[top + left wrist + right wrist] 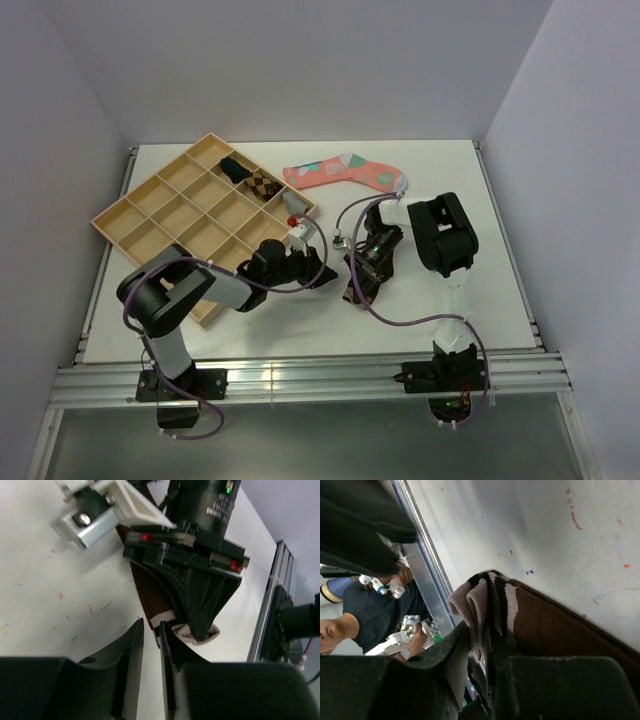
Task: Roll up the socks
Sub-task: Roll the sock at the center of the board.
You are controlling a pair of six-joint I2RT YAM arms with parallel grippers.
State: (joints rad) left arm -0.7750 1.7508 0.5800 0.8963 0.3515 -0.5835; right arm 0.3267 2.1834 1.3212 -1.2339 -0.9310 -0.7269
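My right gripper [476,647] clamped on socks [540,625] at cuffs, brown one flat on table [530,525]. My left gripper [151,640] narrowly apart, empty, beside cuff.

The left arm [190,290] folds low at its elbow and reaches right, forearm nearly level. The left gripper [152,647] has its jaws drawn close, with only a thin slit between them. The right arm [445,245] doubles back leftward. The right gripper [476,639] tilts down just ahead of the left jaws, its own jaws pinched on the cuff of the socks [540,625].
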